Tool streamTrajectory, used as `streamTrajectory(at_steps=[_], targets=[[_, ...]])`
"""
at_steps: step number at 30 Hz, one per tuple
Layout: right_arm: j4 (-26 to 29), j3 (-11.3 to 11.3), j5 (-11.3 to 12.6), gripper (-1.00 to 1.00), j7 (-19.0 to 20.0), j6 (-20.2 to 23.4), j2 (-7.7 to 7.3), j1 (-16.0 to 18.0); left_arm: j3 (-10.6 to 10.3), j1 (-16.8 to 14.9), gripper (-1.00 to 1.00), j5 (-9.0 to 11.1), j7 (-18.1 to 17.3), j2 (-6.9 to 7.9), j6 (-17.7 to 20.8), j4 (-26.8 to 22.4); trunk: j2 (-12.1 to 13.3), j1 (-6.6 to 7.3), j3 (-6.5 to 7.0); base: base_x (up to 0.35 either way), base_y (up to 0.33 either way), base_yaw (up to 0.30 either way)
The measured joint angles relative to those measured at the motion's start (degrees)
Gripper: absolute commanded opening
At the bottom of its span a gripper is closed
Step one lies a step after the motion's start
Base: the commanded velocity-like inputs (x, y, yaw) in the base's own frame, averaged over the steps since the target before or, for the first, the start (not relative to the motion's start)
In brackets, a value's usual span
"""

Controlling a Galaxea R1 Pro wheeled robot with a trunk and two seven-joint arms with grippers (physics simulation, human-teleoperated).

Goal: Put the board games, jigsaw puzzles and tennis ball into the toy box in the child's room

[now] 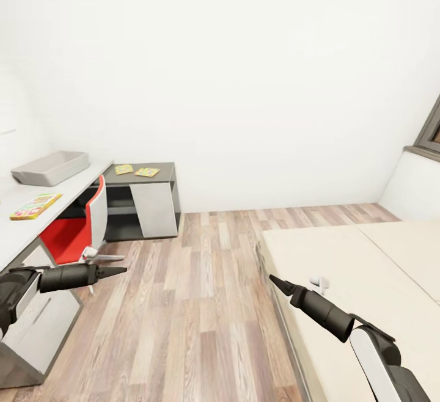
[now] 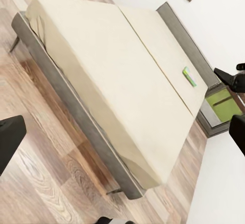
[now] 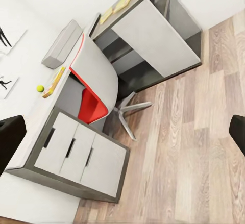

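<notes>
White-walled room with plank floor (image 1: 183,304), seen from the head camera. Left: long pale surface (image 1: 43,212) along the wall, carrying the grey toy box (image 1: 50,167) at its far end and one board game (image 1: 35,206) nearer, close to the box. Two jigsaw puzzles (image 1: 135,171) lying side by side on the lower dark unit (image 1: 153,200) past the surface's end. Red and white chair (image 1: 82,225) tucked beneath. Tennis ball (image 3: 40,88) just beside the board game in the right wrist view. Right: beige bed (image 1: 366,280); in the left wrist view a thin green-edged box (image 2: 189,76), probably a board game, lying near the headboard (image 2: 184,35). Left tool (image 1: 113,272) open, holding nothing, over the floor by the chair. Right tool (image 1: 278,283) likewise open and empty, at the bed's edge.
</notes>
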State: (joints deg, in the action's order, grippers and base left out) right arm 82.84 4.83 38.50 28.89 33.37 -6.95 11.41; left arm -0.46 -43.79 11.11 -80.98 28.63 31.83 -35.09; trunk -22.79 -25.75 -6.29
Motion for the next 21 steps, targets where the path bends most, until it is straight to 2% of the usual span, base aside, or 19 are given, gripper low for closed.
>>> streamTrajectory(at_steps=[14,21], targets=[[0.0,0.04,0.0,1.0,0.16,-0.12,-0.07,-0.01,0.01,0.0,1.0,0.01,-0.07,-0.06,0.0,0.0,0.0,0.0,0.94,-0.057,-0.036,0.217],[0.01,0.09,0.01,1.0,0.32,-0.2,-0.08,-0.03,-0.01,-0.02,1.0,-0.01,-0.07,-0.08,0.0,0.02,0.01,-0.02,1.13,-0.095,-0.002,0.063]])
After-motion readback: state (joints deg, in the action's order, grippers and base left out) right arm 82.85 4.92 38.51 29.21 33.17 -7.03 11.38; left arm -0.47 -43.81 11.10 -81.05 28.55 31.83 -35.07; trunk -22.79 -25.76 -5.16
